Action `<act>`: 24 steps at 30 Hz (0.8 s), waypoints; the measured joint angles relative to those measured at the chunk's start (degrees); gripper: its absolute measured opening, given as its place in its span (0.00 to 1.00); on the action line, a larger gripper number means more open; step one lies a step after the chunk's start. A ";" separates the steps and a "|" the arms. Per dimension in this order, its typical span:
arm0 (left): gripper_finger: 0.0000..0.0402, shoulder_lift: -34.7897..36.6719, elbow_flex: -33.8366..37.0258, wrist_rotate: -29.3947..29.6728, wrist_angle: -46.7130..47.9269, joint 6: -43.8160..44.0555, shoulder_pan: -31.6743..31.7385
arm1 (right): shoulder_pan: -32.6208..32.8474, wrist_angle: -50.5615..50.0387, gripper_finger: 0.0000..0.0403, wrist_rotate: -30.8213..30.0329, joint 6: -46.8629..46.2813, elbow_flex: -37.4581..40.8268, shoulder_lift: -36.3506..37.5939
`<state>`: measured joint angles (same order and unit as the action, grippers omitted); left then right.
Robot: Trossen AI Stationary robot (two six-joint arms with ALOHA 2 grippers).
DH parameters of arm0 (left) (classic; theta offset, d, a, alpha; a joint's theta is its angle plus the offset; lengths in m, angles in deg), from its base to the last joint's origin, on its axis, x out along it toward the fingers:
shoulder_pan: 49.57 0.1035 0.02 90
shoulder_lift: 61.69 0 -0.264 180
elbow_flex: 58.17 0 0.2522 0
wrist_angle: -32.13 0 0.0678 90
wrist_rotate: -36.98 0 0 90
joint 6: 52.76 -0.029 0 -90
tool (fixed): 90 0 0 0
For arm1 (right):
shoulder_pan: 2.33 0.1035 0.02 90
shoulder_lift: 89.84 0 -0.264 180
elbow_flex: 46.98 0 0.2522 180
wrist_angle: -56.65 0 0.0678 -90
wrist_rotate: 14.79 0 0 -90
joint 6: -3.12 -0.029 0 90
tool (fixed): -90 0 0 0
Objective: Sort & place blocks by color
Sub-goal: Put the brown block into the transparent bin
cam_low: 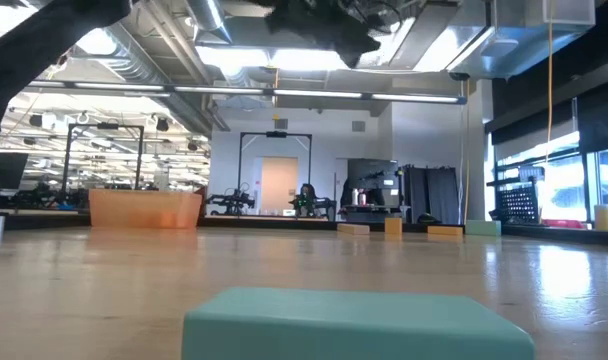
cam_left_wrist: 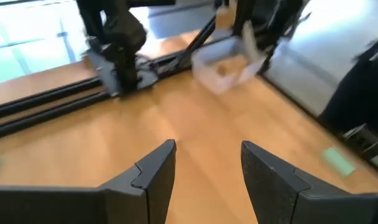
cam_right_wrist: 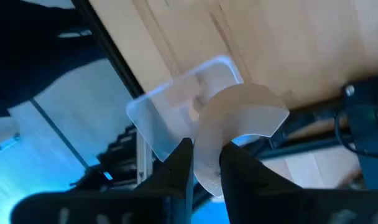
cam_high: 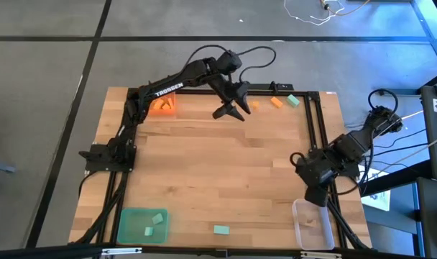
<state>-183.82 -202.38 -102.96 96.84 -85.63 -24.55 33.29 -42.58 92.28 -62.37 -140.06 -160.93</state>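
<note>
My green tray [cam_high: 141,224] at the desk's [cam_high: 226,173] near-left corner holds two teal blocks [cam_high: 154,221]; the orange tray [cam_high: 162,106], far-left, holds orange ones. A loose teal block [cam_high: 221,230] lies along the near edge, long axis parallel to it. My left gripper [cam_high: 231,109] hangs spread over the far side. My right gripper [cam_right_wrist: 204,163] pinches a pale curved block above the clear tray [cam_high: 312,224] at the near-right corner.

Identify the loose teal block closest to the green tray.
The teal block beside the green tray; the other loose teal block sits along the opposite edge.
</note>
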 joint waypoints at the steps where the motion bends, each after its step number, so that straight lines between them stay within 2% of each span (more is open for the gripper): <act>1: 0.43 0.72 -0.02 1.45 1.51 -1.67 -0.05 | 0.94 0.06 0.13 -0.10 -1.49 0.24 0.04; 4: 0.43 2.97 -0.04 3.45 6.76 -5.04 -0.54 | 3.55 0.01 0.13 -0.62 -5.81 1.97 0.04; 10: 0.43 6.58 -0.11 8.08 13.90 -5.35 -2.65 | 7.45 2.77 0.13 -0.75 -12.62 9.58 1.29; 12: 0.43 7.06 -0.11 9.69 15.07 -5.39 -3.68 | 8.18 7.06 0.13 -0.25 -13.89 12.99 2.48; 17: 0.43 8.05 -0.09 10.58 18.50 -5.33 -5.17 | 9.77 25.90 0.13 1.74 -17.80 23.08 5.00; 21: 0.43 8.18 -0.04 10.46 20.07 -5.31 -6.56 | 11.51 32.61 0.13 6.53 -21.41 30.99 4.94; 24: 0.43 8.75 -0.10 12.34 20.46 -5.34 -7.55 | 12.16 37.36 0.13 7.01 -21.71 35.28 4.87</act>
<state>-175.07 -202.49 -90.62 117.30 -90.97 -32.10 45.45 -5.22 99.29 -84.08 -104.78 -156.05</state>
